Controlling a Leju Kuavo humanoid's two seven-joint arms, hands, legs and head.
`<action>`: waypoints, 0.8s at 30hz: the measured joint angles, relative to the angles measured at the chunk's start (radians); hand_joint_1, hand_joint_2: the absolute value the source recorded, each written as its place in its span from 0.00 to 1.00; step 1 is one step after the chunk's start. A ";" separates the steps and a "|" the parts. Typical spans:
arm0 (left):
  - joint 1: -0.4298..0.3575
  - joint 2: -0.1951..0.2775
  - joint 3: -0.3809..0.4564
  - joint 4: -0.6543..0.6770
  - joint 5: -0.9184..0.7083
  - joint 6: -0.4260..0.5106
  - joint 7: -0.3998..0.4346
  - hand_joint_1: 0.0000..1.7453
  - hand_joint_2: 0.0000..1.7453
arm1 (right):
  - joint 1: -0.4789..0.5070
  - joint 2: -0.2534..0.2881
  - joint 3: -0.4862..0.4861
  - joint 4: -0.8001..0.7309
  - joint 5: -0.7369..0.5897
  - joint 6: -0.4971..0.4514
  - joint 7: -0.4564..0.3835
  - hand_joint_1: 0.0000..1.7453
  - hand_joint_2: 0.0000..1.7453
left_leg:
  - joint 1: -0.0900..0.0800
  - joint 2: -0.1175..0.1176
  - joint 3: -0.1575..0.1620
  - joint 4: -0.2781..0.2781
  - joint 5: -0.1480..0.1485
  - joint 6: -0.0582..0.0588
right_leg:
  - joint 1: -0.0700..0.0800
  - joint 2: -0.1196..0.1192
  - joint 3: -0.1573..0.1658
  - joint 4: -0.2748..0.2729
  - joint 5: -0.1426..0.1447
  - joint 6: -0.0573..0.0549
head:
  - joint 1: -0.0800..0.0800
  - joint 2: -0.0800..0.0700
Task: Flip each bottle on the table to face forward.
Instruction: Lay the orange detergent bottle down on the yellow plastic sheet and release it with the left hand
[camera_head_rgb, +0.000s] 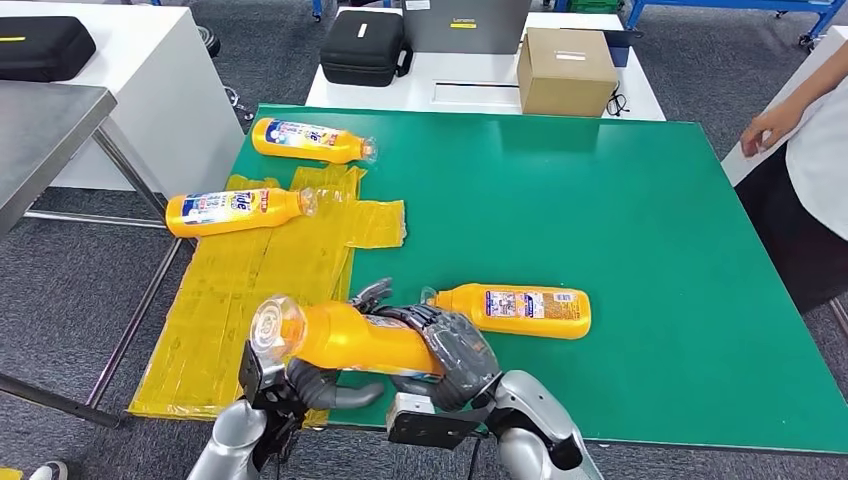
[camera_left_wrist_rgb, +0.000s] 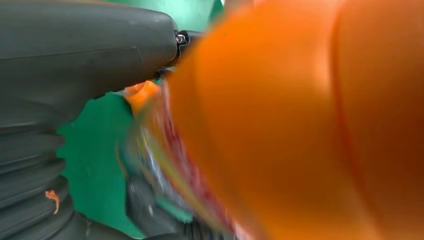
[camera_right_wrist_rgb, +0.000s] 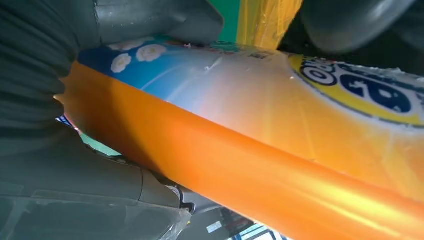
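Note:
I hold one orange detergent bottle (camera_head_rgb: 345, 337) (camera_left_wrist_rgb: 300, 125) (camera_right_wrist_rgb: 260, 150) off the table near its front edge, cap end pointing left. My right hand (camera_head_rgb: 456, 352) (camera_right_wrist_rgb: 75, 190) wraps its base end. The fingers of my left hand (camera_head_rgb: 325, 387) (camera_left_wrist_rgb: 75, 55) are open under its neck half. Its blue-and-yellow front label shows in the right wrist view. A second bottle (camera_head_rgb: 520, 311) lies on the green table (camera_head_rgb: 600, 200) just beyond my right hand, small-print back label up. Two more bottles (camera_head_rgb: 310, 140) (camera_head_rgb: 238, 211) lie at the far left, front labels showing.
A yellow plastic sheet (camera_head_rgb: 270, 290) covers the table's left part and hangs over its edge. A person (camera_head_rgb: 805, 150) stands at the right edge. Behind are a cardboard box (camera_head_rgb: 565, 70) and a black case (camera_head_rgb: 365, 46) on a white table. A steel table (camera_head_rgb: 50, 130) stands left.

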 joint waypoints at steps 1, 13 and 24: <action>0.000 0.004 -0.007 0.000 -0.006 -0.001 -0.003 0.00 1.00 | -0.007 0.000 0.005 0.012 -0.001 -0.001 0.005 1.00 1.00 | 0.000 0.000 0.000 0.000 0.000 0.000 | 0.000 0.000 0.000 0.000 0.000 0.000 | 0.000 0.000; 0.001 0.042 -0.031 -0.015 -0.050 0.007 -0.065 0.00 1.00 | -0.075 0.009 0.059 0.155 0.006 -0.036 0.057 1.00 1.00 | 0.000 0.000 0.000 0.000 0.000 0.000 | 0.000 0.000 0.000 0.000 0.000 0.000 | 0.000 0.000; 0.052 0.073 -0.027 -0.075 -0.096 0.037 -0.111 0.00 1.00 | -0.088 0.017 0.083 0.219 0.036 -0.064 0.065 1.00 1.00 | 0.000 0.001 0.000 0.000 0.000 0.000 | 0.000 0.001 -0.001 0.000 0.000 0.000 | 0.000 0.000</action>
